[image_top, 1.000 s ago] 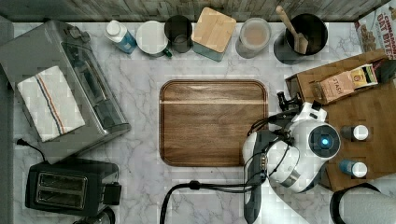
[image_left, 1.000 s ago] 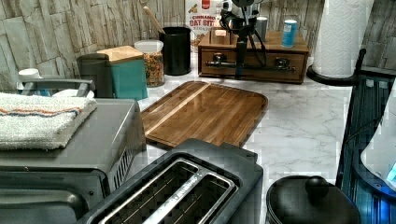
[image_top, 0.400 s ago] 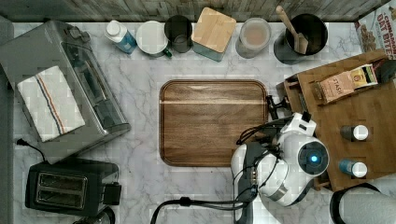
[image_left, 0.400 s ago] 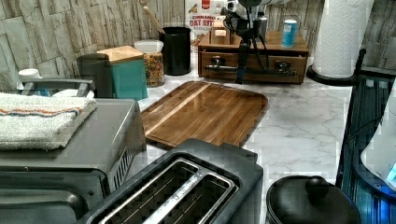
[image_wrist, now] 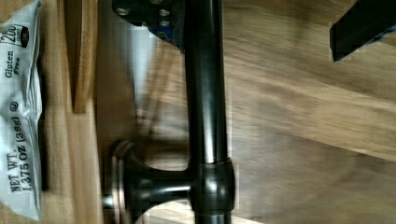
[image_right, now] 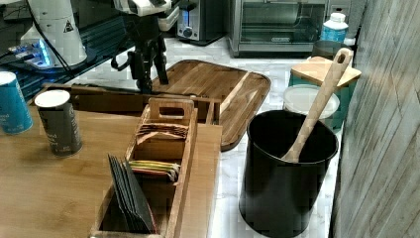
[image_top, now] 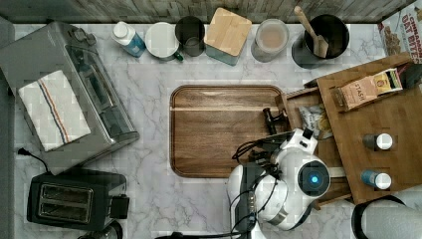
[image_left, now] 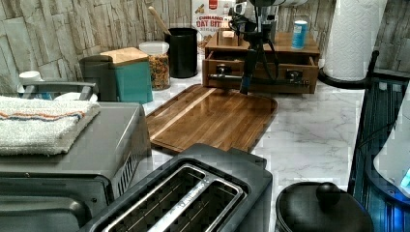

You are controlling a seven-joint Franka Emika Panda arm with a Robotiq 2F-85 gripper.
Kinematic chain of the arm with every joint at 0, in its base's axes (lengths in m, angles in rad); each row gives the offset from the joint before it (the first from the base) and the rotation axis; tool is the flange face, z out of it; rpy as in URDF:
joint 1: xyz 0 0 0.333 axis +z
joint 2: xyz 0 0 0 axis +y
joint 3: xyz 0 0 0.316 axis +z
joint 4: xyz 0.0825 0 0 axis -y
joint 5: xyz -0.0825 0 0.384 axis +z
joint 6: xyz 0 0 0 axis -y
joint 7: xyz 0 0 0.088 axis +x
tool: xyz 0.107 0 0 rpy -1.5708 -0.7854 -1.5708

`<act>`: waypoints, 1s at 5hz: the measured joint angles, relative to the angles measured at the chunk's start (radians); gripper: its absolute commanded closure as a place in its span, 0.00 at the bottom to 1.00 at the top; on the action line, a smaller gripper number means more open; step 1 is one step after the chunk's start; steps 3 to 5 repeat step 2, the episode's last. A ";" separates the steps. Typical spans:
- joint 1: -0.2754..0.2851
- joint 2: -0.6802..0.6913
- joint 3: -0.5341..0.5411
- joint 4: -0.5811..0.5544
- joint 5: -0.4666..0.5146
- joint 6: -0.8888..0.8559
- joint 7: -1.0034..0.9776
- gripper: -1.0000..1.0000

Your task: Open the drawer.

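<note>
Marble counter [image_top: 149, 79] all round you, crowded along the back wall, and your drawer [image_top: 306, 112] sits in the wooden box unit [image_top: 383, 114] at the top view's right, already drawn part-way out over the edge of the cutting board [image_top: 219, 129]. You can spot a white snack packet [image_wrist: 21, 116] lying inside it. Your gripper [image_left: 247, 79] is down at the black bar handle [image_wrist: 205, 93], near one of its brackets; one dark finger sits against the drawer side of the bar and the other stands well off it, so I'd call the claw unclenched, hooking the bar rather than squeezing it. You're mid-pull, I'd judge. Next you want a straight, level draw toward the board, keeping that finger behind the bar so it doesn't slip off.
</note>
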 measured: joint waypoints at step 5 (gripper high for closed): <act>0.109 -0.056 0.038 -0.090 0.035 0.066 0.240 0.00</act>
